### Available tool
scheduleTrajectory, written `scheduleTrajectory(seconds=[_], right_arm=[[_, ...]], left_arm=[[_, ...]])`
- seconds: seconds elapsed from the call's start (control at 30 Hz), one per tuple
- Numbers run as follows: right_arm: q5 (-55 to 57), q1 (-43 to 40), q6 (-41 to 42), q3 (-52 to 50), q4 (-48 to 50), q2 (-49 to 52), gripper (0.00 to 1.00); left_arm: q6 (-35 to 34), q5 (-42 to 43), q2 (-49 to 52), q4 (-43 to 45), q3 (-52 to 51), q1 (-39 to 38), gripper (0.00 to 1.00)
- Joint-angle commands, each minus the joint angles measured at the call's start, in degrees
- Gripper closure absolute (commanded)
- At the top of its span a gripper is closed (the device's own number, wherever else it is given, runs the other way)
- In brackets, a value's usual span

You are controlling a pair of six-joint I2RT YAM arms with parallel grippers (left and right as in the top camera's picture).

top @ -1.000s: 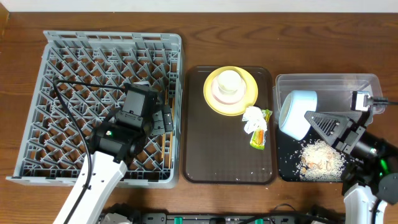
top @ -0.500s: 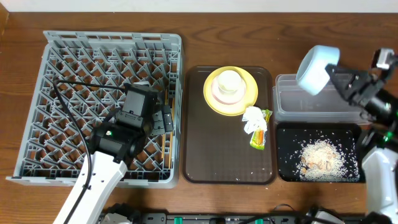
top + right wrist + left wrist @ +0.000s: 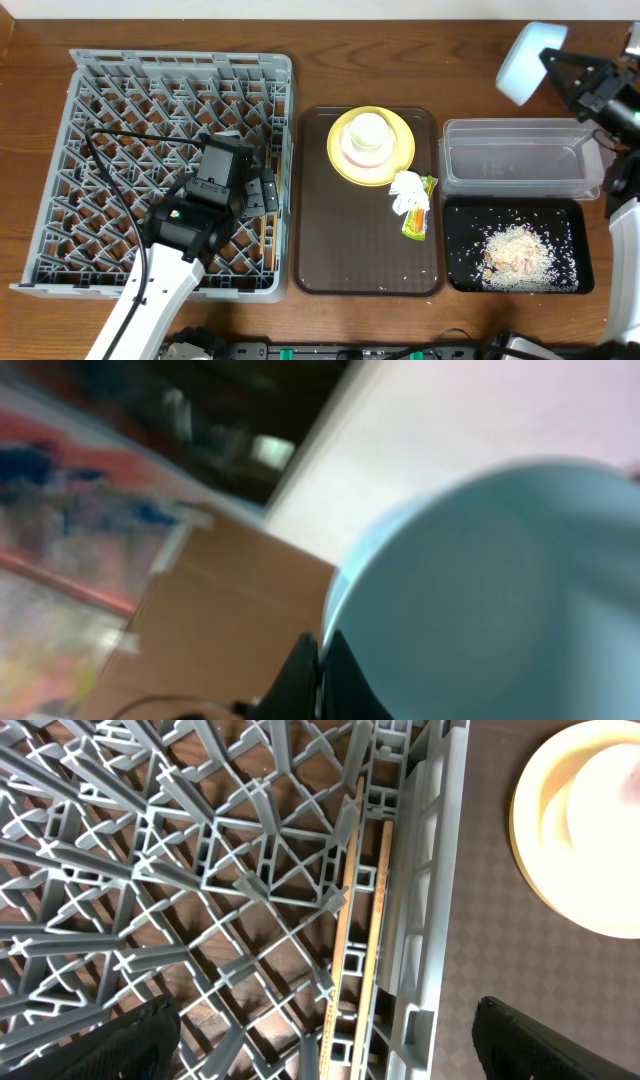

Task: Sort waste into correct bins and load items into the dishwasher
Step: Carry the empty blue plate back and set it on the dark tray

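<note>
1. Your right gripper (image 3: 552,62): jaws clamped on the light-blue bowl (image 3: 524,62), held in the air beyond the clear tub (image 3: 520,155).
2. Your left gripper (image 3: 265,192): jaws spread wide and empty, over the dish rack (image 3: 120,110), where two chopsticks (image 3: 365,920) lie along its right edge.
3. Brown tray (image 3: 340,240): yellow plate (image 3: 400,160) carrying a cup (image 3: 367,137); napkin (image 3: 408,190) and wrapper (image 3: 418,222) just beside it.
4. Black tray (image 3: 460,250): crumbs (image 3: 515,250).
</note>
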Motion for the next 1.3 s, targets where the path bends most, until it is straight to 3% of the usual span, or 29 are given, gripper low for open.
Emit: scheduleTrajectory(seconds=[0.0, 0.07, 0.17, 0.3, 0.43, 0.77, 0.97, 1.27], right_arm=[[20.87, 3.04, -23.91, 3.04, -21.99, -0.61, 0.99], [32.26, 6.56, -34.03, 5.53, -34.56, -0.61, 0.99], [42.05, 14.43, -47.23, 9.49, -44.54, -0.61, 0.99], [51.67, 27.39, -55.23, 12.9, -54.29, -0.61, 0.99], [60.87, 40.98, -55.56, 12.7, -62.71, -0.02, 0.99], [61.68, 63.73, -47.52, 8.07, -69.68, 6.23, 0.99], [62.95, 72.26, -46.47, 1.77, -63.23, 11.58, 0.99], [63.39, 76.52, -46.51, 1.16, -58.84, 17.29, 0.99]], left_arm=[[0.11, -0.7, -0.11, -0.17, 0.61, 0.24, 0.06], [0.11, -0.7, -0.11, -0.17, 0.61, 0.24, 0.06], [0.11, -0.7, -0.11, -0.17, 0.61, 0.24, 0.06], [0.11, -0.7, -0.11, -0.17, 0.61, 0.24, 0.06], [0.11, -0.7, -0.11, -0.17, 0.61, 0.24, 0.06], [0.11, -0.7, -0.11, -0.17, 0.61, 0.24, 0.06], [0.11, -0.7, -0.11, -0.17, 0.61, 0.24, 0.05], [0.11, -0.7, -0.11, -0.17, 0.61, 0.24, 0.06]])
